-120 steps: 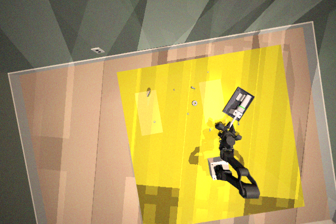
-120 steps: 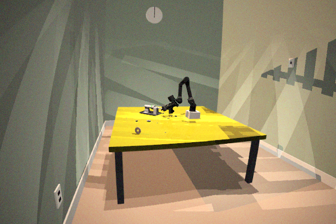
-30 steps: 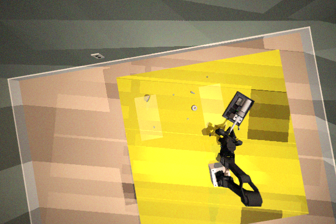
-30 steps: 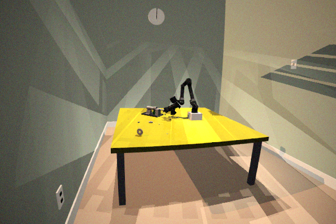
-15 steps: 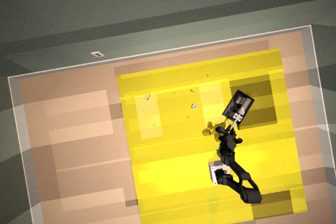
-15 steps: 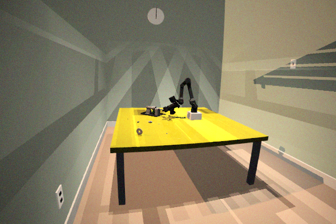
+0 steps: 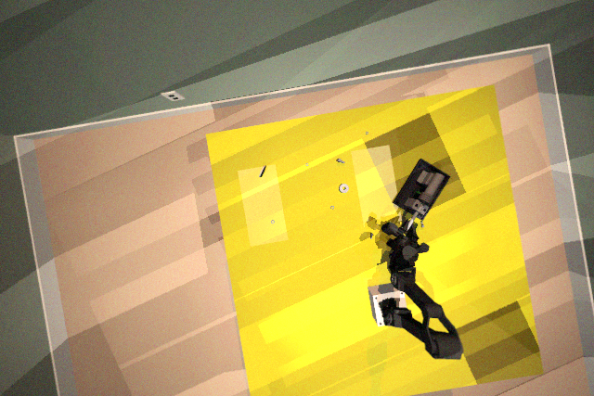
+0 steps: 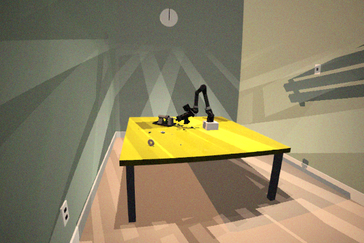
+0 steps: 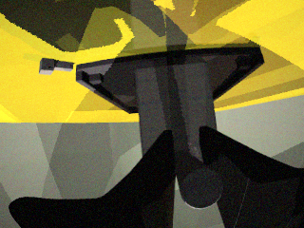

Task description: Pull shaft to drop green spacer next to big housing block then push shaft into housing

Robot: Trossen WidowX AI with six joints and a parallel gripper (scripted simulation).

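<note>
The housing fixture (image 7: pixel 433 182) (image 8: pixel 164 120) stands on a black baseplate (image 7: pixel 402 195) (image 9: pixel 102 76) on the yellow table (image 7: pixel 297 286) (image 8: pixel 205 143). A grey shaft (image 7: pixel 410 222) (image 9: pixel 201 188) sticks out of it toward the arm. My gripper (image 7: pixel 406 230) (image 8: pixel 178 117) (image 9: pixel 185 136) is shut on the shaft near its free round end, just off the plate's edge. A speck of green, the spacer (image 7: pixel 418 193), shows on the shaft beside the big block. In the wrist view the spacers are hidden.
A small grey piece (image 7: pixel 421 225) (image 9: pixel 53 65) lies on the table beside the baseplate. A washer (image 7: pixel 342 185) (image 8: pixel 151 142), a black pin (image 7: pixel 262 171) and several tiny bits lie to the left. The arm's white base (image 7: pixel 379 309) (image 8: pixel 210 125) stands behind the gripper.
</note>
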